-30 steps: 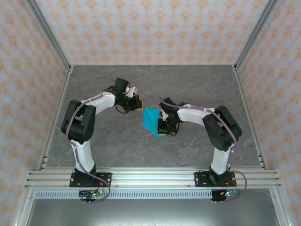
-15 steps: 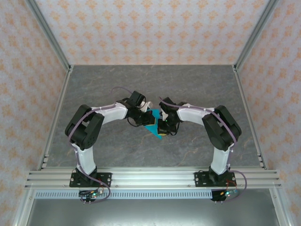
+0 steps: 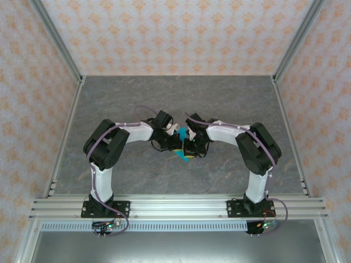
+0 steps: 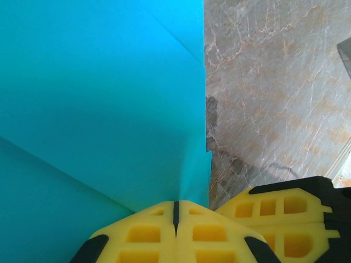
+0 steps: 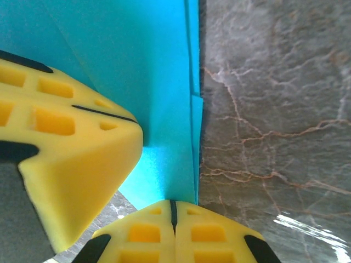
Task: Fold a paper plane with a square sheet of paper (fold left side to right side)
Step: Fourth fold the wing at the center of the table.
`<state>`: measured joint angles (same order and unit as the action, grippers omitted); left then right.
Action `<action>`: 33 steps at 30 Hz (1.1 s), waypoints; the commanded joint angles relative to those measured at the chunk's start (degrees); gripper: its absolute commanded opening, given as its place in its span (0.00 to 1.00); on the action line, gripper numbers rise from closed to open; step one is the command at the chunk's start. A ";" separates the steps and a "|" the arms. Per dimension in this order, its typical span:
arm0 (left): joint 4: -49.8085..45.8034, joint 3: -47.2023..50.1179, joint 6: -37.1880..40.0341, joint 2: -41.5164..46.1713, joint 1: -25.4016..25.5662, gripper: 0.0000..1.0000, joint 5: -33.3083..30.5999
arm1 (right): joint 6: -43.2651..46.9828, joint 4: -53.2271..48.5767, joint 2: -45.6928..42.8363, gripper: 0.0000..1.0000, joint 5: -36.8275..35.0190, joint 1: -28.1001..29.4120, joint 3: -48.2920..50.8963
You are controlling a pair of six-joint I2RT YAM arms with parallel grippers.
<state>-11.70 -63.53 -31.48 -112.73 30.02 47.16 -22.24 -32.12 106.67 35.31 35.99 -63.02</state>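
Note:
The square sheet of paper [image 3: 182, 155], bright cyan and folded into layers with creases, lies on the table mid-way between the arms and is mostly hidden under both grippers. My left gripper [image 3: 176, 143] is shut, its yellow tips [image 4: 176, 205] resting on the paper [image 4: 98, 82] close to the sheet's straight right edge. My right gripper [image 3: 190, 146] is shut too, its tips [image 5: 173, 204] set on the paper [image 5: 159, 71] at its near edge. The two grippers stand almost touching: the left one's fingers [image 5: 71, 148] appear in the right wrist view, and the right one's fingers [image 4: 285, 213] in the left wrist view.
The grey marbled table [image 3: 236, 104] stretches round the paper on all sides. Metal frame rails [image 3: 60, 148] and patterned walls bound it on the left, right and back.
The left arm has swung in from the back left and set its shut gripper on the paper beside the right gripper. The right arm has stayed put.

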 commanded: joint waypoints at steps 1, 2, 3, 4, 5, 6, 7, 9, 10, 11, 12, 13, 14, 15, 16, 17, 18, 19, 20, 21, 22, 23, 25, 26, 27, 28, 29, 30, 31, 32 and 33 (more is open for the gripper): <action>-0.66 0.20 0.59 -1.79 0.13 0.00 -4.56 | 0.97 -7.44 6.10 0.00 -9.48 0.71 3.86; -1.32 -0.12 0.55 -1.95 -0.01 0.00 -5.34 | 1.02 -7.64 6.16 0.00 -9.63 0.69 3.87; -1.73 -0.27 2.11 -2.03 -0.28 0.00 -5.79 | 1.14 -7.78 6.17 0.00 -9.78 0.66 3.96; -1.90 -0.53 2.41 -2.10 -0.54 0.00 -6.14 | 1.18 -7.72 6.17 0.00 -9.88 0.62 3.97; -2.22 -0.85 2.57 -2.23 -0.93 0.00 -6.51 | 1.23 -7.87 6.18 0.00 -10.10 0.67 3.96; -2.77 -1.25 3.00 -2.45 -1.37 0.00 -6.71 | 1.32 -7.99 6.26 0.00 -10.23 0.67 3.96; -3.38 -1.88 3.35 -2.57 -1.70 0.00 -6.95 | 1.32 -8.05 6.26 0.00 -10.31 0.66 4.03; -4.56 -3.15 4.31 -2.98 -2.72 0.00 -7.43 | 1.39 -8.02 6.23 0.00 -10.31 0.66 4.14; -4.97 -3.68 4.74 -3.18 -3.31 0.00 -7.64 | 1.40 -8.05 6.22 0.00 -10.28 0.66 4.14; -5.29 -4.23 5.02 -3.45 -4.06 0.00 -7.86 | 1.40 -7.96 6.27 0.00 -10.30 0.66 4.26; -5.47 -4.85 5.18 -3.68 -4.91 0.00 -7.79 | 1.33 -7.92 6.27 0.00 -10.31 0.66 4.38; -5.59 -5.31 5.32 -3.94 -5.67 0.00 -7.78 | 1.33 -7.87 6.19 0.00 -10.28 0.66 4.48; -5.63 -5.88 5.52 -4.23 -6.53 0.00 -7.70 | 1.32 -7.82 6.17 0.00 -10.27 0.66 4.58; -5.77 -6.44 5.77 -4.42 -7.41 0.00 -7.69 | 1.32 -7.72 6.10 0.00 -10.21 0.67 4.59; -6.07 -6.82 6.07 -4.67 -8.02 0.00 -7.81 | 1.29 -7.59 5.93 0.00 -10.18 0.66 4.71; -6.42 -7.33 6.47 -4.89 -8.68 0.00 -7.78 | 1.24 -7.44 5.92 0.00 -10.09 0.66 4.83; -6.69 -7.85 7.05 -5.08 -9.28 0.00 -7.62 | 1.22 -7.26 5.83 0.00 -9.96 0.67 4.89; -7.06 -8.37 7.43 -5.28 -9.72 0.01 -7.55 | 1.23 -7.17 5.83 0.00 -9.81 0.66 4.85; -7.50 -9.09 7.94 -5.54 -10.16 0.01 -7.45 | 1.26 -7.01 5.82 0.00 -9.63 0.66 4.91; -7.63 -9.62 8.27 -5.79 -10.56 0.01 -7.03 | 1.26 -6.87 5.81 0.00 -9.54 0.66 4.84; -7.55 -10.11 8.33 -6.00 -10.83 0.02 -6.46 | 1.38 -6.90 5.83 0.00 -9.43 0.71 4.80; -7.57 -10.57 8.29 -6.34 -10.95 0.02 -6.06 | 1.41 -6.93 5.78 0.00 -9.46 0.66 4.74; -7.76 -11.30 8.37 -6.72 -11.04 0.03 -5.54 | 1.41 -6.90 5.59 0.00 -9.48 0.66 4.79; -7.77 -11.56 8.32 -6.80 -11.04 0.04 -5.33 | 1.39 -6.73 5.46 0.00 -9.52 0.67 4.83; -7.65 -11.58 8.28 -6.70 -11.04 0.05 -5.14 | 1.29 -6.48 5.35 0.00 -9.55 0.69 4.97; -7.66 -11.59 8.20 -6.41 -11.04 0.06 -4.91 | 1.31 -6.23 5.20 0.00 -9.41 0.66 5.02; -7.68 -11.49 8.11 -6.00 -11.04 0.07 -4.80 | 1.40 -5.75 4.95 0.00 -9.26 0.66 4.91; -7.80 -11.36 8.19 -5.41 -11.04 0.08 -4.79 | 1.41 -5.44 4.77 0.00 -8.94 0.66 4.93; -7.89 -11.24 8.07 -4.60 -11.08 0.09 -4.79 | 1.45 -4.86 4.34 0.00 -8.61 0.67 4.72; -7.98 -10.89 7.96 -3.48 -11.04 0.11 -4.88 | 1.66 -4.49 3.91 0.00 -8.37 0.67 4.39; -7.99 -10.64 7.80 -2.46 -11.08 0.13 -5.04 | 2.04 -4.31 3.66 0.00 -7.87 0.70 3.90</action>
<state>-18.02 -73.58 -24.93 -118.13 19.59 45.19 -21.69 -31.55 106.24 35.29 35.99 -62.74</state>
